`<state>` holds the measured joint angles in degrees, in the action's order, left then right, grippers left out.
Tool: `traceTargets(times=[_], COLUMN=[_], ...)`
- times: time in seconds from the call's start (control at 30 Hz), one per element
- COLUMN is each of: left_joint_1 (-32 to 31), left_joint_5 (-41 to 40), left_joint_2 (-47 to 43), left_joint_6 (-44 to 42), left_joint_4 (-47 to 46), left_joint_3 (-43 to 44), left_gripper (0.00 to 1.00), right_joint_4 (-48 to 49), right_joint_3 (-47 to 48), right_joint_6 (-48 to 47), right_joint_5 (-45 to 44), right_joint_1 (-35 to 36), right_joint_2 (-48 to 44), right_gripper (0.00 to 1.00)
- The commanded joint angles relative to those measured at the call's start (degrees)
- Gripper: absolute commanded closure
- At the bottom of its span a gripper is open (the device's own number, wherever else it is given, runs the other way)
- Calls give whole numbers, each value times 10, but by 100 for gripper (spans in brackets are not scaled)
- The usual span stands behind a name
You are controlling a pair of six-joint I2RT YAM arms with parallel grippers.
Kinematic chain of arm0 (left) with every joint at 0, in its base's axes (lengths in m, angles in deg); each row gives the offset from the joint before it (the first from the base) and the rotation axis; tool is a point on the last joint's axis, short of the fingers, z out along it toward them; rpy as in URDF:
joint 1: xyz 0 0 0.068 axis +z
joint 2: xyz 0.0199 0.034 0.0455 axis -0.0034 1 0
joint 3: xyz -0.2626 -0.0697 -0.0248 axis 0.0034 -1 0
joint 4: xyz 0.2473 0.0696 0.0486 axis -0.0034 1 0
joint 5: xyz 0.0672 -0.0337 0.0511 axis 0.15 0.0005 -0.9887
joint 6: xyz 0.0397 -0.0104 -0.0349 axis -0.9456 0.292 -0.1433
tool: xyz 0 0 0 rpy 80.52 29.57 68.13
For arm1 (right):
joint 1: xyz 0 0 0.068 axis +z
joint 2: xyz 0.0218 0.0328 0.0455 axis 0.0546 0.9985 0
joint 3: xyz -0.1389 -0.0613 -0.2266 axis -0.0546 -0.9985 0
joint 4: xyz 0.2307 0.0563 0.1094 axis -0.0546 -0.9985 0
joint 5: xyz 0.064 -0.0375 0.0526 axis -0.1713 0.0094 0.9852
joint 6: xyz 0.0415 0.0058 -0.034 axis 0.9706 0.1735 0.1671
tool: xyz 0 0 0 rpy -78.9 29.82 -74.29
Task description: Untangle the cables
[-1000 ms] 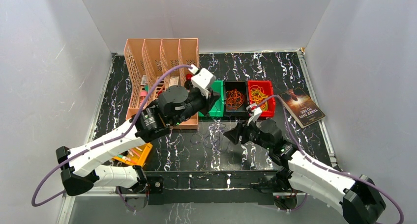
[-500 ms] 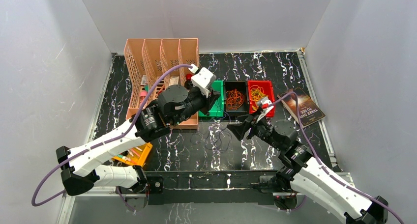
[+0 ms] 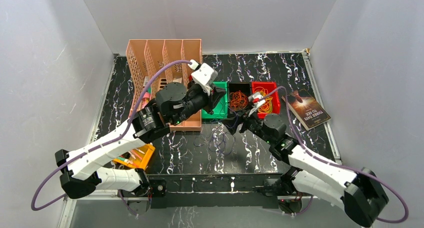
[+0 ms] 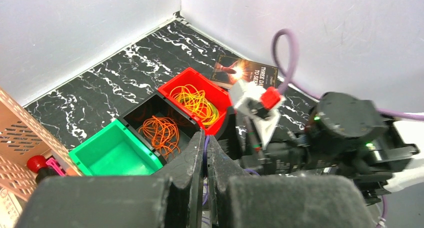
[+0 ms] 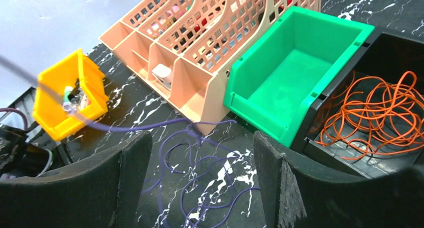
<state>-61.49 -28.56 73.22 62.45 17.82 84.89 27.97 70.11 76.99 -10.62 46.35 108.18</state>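
Left wrist view: left gripper (image 4: 206,139) pinched almost closed on one thin purple strand of the cables (image 5: 165,124). The contact is partly hidden, so it is probably held. Right gripper (image 5: 200,143) is spread wide, well above the loose loops on the table (image 3: 280,68) near the green bin (image 5: 295,73). Step in hand: drawing one strand out of the heap. Next, I judge, the right fingers must close on a neighbouring loop and pull apart gently.
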Motion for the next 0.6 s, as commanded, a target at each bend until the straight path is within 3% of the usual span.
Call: traceTargets(times=[0.0,0.23,0.57], left_joint_1=[1,1,1], left_joint_5=[30,45,16], left_joint_2=[-16,-19,7], left_joint_6=[6,9,-63], left_joint_4=[5,8,36], left_joint_3=[34,54,142], left_gripper=[100,100,100], right_joint_4=[151,232,181], right_joint_3=[26,61,52], right_joint_6=[-3,10,57], right_joint_5=[-8,23,-8], right_joint_1=[-1,0,0], right_joint_2=[75,210,313], right_gripper=[19,29,58])
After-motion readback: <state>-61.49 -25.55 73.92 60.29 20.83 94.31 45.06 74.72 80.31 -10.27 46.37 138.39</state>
